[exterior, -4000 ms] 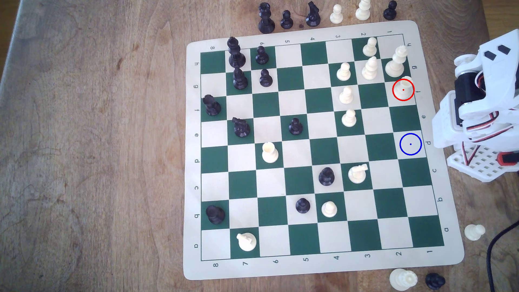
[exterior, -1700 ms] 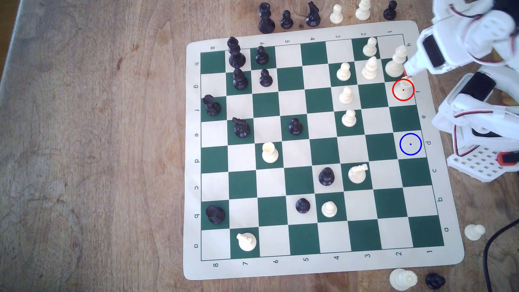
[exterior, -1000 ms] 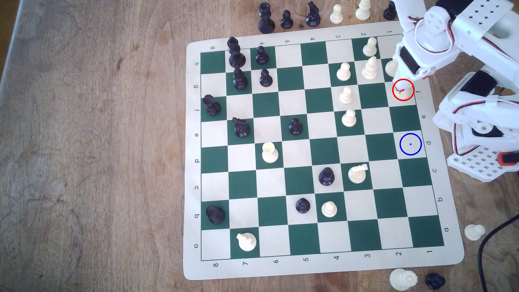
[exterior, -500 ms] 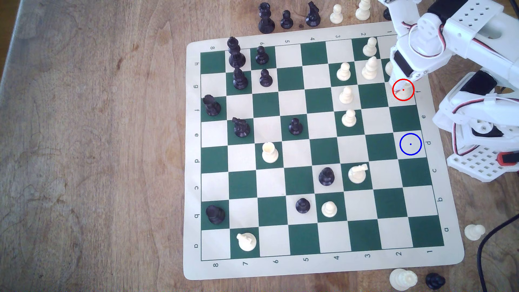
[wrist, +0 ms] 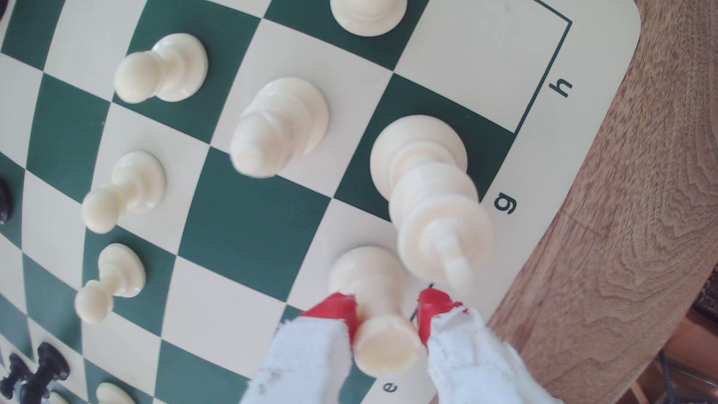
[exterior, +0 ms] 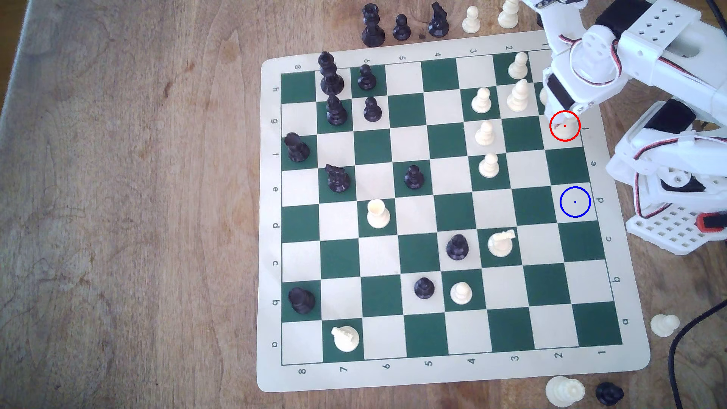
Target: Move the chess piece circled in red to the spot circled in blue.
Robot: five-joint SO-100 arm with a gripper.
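The chess piece circled in red, a short cream rook [exterior: 565, 134], stands on its cream square at the board's edge on the exterior view's right, partly under the wrist. My gripper [exterior: 560, 116] has come down over it. In the wrist view the rook [wrist: 382, 343] sits between the two red-tipped fingers [wrist: 336, 310], and my gripper [wrist: 384, 307] straddles its neck. One pad touches it and a thin dark gap shows at the other. Its base rests on the board. The spot circled in blue [exterior: 575, 201] is a bare cream square two squares nearer along the same edge file.
A tall white king [wrist: 431, 194] stands on the adjoining green square, very close to my fingers. A white bishop [wrist: 279, 128] and pawns [wrist: 163, 70] sit beyond. The green square [exterior: 566, 165] between rook and spot is bare. The arm's base [exterior: 668, 232] and a black cable [exterior: 684, 354] lie off the board's right edge.
The arm swung in from the right and came down over the rook. In the last half second the wrist sank slightly and shifted left; the rook has stayed in place.
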